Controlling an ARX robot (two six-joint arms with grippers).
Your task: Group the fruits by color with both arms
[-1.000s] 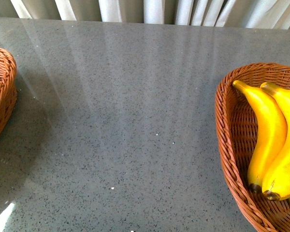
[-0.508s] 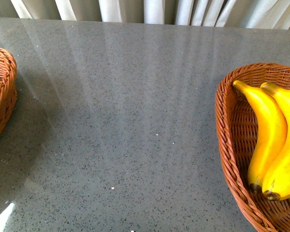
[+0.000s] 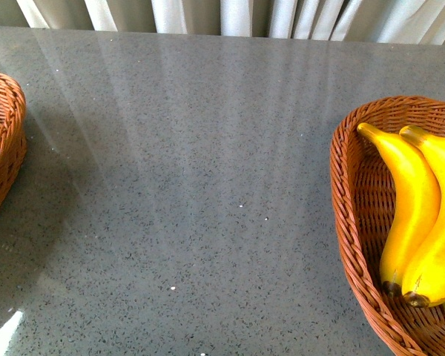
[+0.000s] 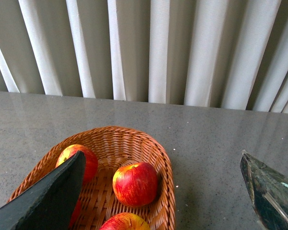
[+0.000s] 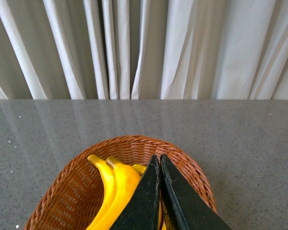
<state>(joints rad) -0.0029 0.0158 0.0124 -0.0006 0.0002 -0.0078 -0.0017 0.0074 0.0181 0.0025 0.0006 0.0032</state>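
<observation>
In the front view, a grey speckled table [image 3: 208,185] is stretching toward pale curtains, and nothing loose is lying on its bare middle. A woven basket [image 3: 356,222] is sitting at the table's right edge, holding two yellow bananas [image 3: 415,215] side by side, with a sliver of a third below them. Another basket [image 3: 7,141] is peeking in at the table's left edge, showing only a trace of red inside. No arm is appearing here. In the left wrist view, the left gripper [image 4: 158,191] is hovering over the apple basket [image 4: 165,167] with its jaws spread wide and grasping nothing; three red apples [image 4: 134,184] are resting inside that basket, and a fourth may be hiding behind the near jaw. In the right wrist view, the right gripper [image 5: 161,191] is hanging above the banana basket [image 5: 62,191], jaws pressed together and empty, with the bananas [image 5: 110,191] lying inside. Judging by this, the sorting is looking finished, with no fruit left on the table.
</observation>
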